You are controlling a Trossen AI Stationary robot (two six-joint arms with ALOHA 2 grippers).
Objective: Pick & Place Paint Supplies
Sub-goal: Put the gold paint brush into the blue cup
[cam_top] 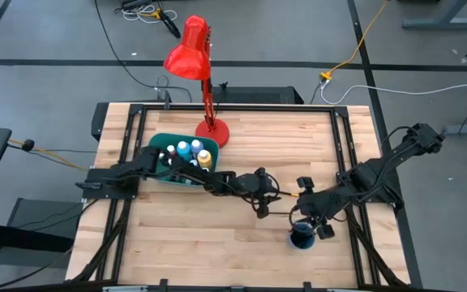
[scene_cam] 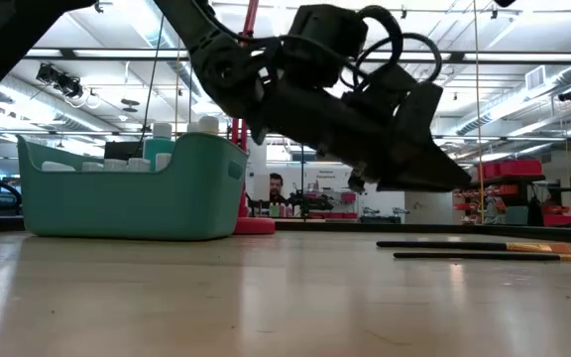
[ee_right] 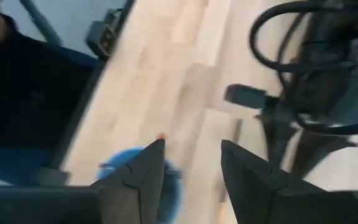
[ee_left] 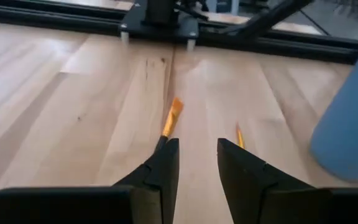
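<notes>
The wooden table sat inside a black frame, and a red desk lamp stood at its far edge, base planted just behind the teal bin. In that bin, white-capped paint bottles stood packed together, blue, yellow and teal among them. The left arm reached from the left side over the bin's near edge, its left gripper low over the middle of the table. The right arm came in from the right, and the right gripper hung just above the small blue cup near the front. The two grippers were near each other, not touching.
</notes>
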